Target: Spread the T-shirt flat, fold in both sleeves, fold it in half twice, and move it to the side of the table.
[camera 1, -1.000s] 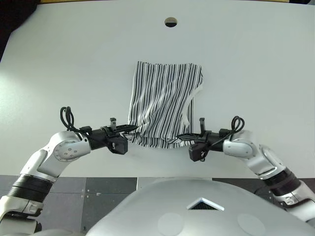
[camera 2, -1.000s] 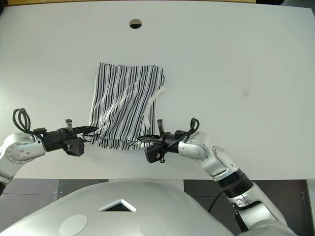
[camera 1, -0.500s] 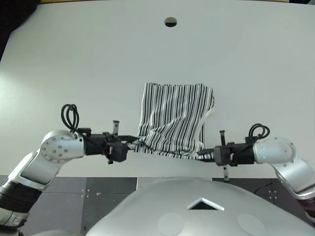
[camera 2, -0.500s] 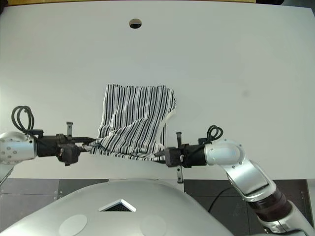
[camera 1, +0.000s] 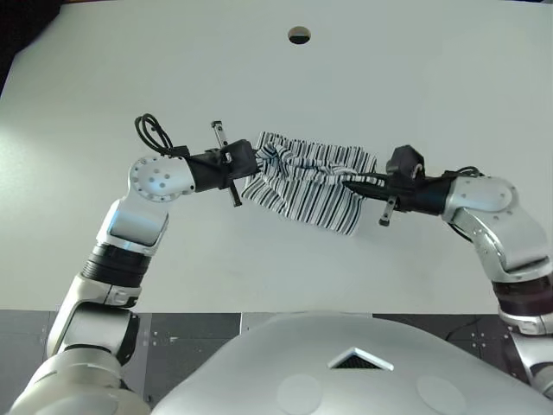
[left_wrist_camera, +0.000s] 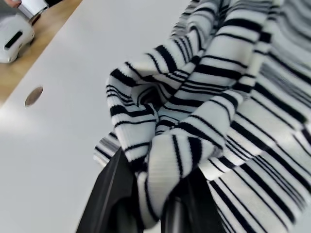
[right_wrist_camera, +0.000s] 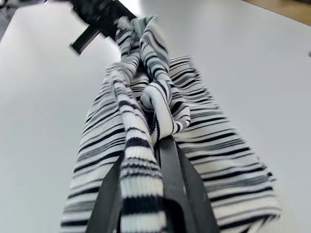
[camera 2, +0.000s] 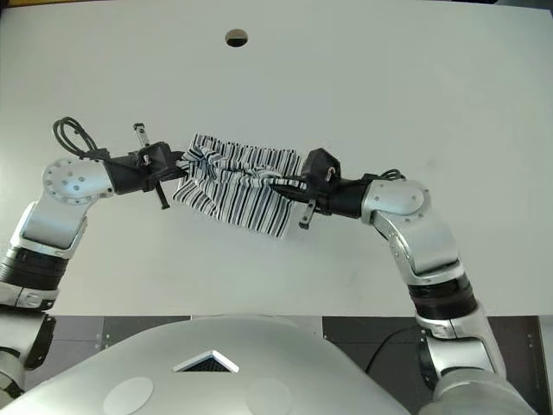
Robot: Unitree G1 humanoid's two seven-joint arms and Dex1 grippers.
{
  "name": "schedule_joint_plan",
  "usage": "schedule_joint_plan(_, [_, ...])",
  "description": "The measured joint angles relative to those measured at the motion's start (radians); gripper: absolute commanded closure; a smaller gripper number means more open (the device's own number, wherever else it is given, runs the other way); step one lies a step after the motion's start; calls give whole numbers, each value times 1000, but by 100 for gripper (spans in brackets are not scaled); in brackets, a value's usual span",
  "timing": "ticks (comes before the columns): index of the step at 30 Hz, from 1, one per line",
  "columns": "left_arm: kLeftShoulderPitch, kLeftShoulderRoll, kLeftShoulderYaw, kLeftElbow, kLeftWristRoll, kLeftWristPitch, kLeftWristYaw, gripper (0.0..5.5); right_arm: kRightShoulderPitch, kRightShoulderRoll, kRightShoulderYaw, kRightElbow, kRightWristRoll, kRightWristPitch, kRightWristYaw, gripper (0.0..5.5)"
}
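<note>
Left gripper (camera 1: 257,162), right gripper (camera 1: 347,183): I see each clamped on 1 end of the bunched T-shirt (camera 1: 307,188), over the table (camera 1: 432,78).

We see the black-and-white striped T-shirt (right_wrist_camera: 146,111) gathered into a twisted rope of folds. Its near end is clamped between the two black fingers (right_wrist_camera: 182,194) of our right pincer (right_wrist_camera: 143,155). The cloth runs away from us to the left pincer (right_wrist_camera: 99,19), which meets its far end. Loose striped fabric fans out on both sides over the white bench (right_wrist_camera: 43,97).
</note>
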State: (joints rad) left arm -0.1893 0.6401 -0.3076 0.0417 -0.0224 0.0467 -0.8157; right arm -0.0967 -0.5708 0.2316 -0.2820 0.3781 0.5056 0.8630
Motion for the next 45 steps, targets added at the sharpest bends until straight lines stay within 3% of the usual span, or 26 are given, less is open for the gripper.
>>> schedule_joint_plan(3, [-52,-40,3,63,6,37,9,532,-53,27,-18,72,24,46,-4,540])
schedule_joint_plan(4, [-74,-59,5,96,6,52,13,495,-73,44,-25,121,29,56,-8,515])
schedule_joint_plan(10, [-131,-119,19,213,8,83,37,413,-145,99,-27,305,10,56,-25,407])
schedule_joint_plan(17, [-208,-223,86,370,0,147,145,413,-237,176,-82,514,-42,27,-129,407])
schedule_joint_plan(22, [-300,-282,225,507,-72,192,245,413,-266,211,-168,624,-38,36,-191,407])
schedule_joint_plan(29, [-319,-322,329,597,-152,224,254,413,-280,219,-206,677,-45,44,-203,407])
schedule_joint_plan(33, [-316,-333,346,603,-119,115,337,378,-242,220,-178,617,-146,-142,-259,477])
schedule_joint_plan(36, [-228,-323,361,520,-68,-52,433,423,-219,237,-143,476,-263,-346,-351,534])
schedule_joint_plan(40, [-35,-316,382,396,27,-199,582,489,-170,312,-13,351,-437,-523,-476,540])
schedule_joint_plan(43, [64,-317,404,358,81,-314,697,539,-164,414,69,397,-496,-561,-543,540])
schedule_joint_plan(45, [104,-331,429,368,84,-383,739,539,-173,509,114,482,-494,-568,-558,540])
